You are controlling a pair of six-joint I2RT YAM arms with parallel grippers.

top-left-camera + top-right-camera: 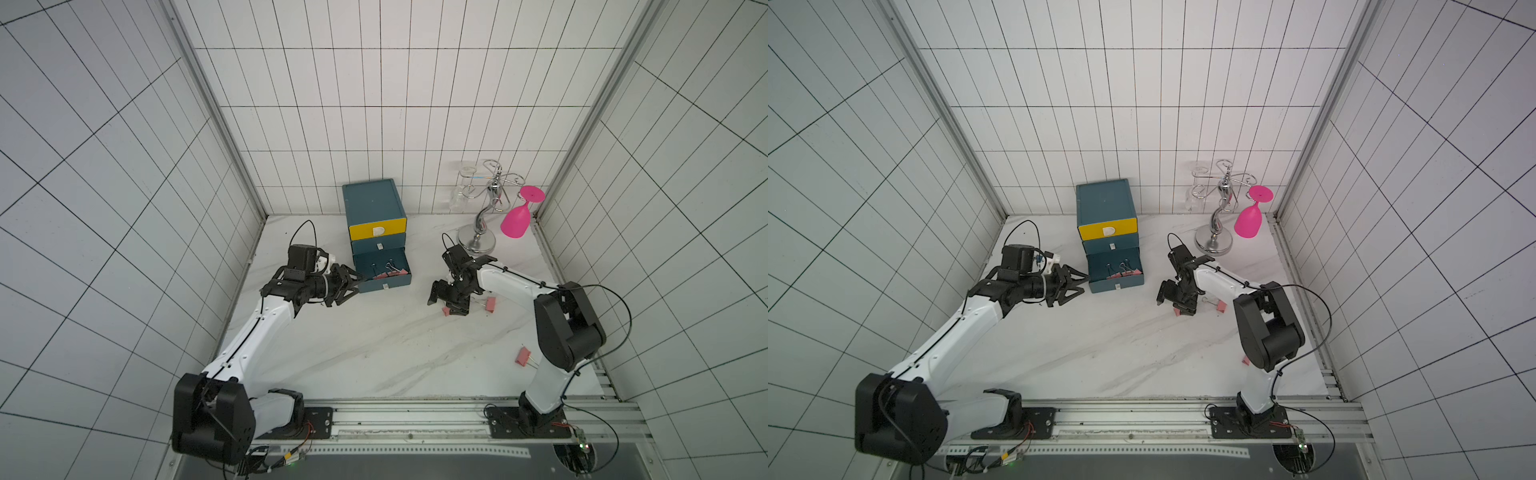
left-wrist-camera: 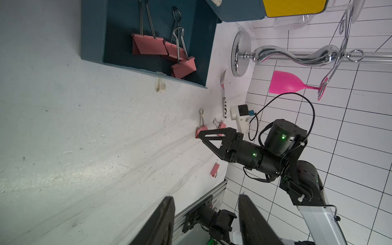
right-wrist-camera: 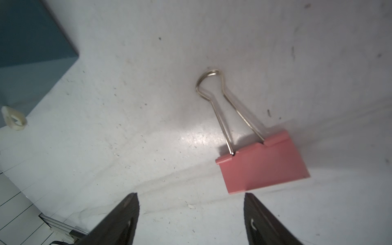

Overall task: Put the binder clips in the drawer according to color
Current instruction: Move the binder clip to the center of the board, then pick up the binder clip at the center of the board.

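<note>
Our black right gripper (image 3: 190, 195), jaws spread and empty, hovers just short of a salmon-pink metal binder clip (image 3: 263, 163) whose long axis points away from us, slightly off-centre.

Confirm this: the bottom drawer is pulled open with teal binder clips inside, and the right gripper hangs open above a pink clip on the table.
Wrong colour: the binder clips in the open bottom drawer are salmon-pink, not teal, as the left wrist view shows. The right gripper does hang open above a pink clip on the table.
</note>
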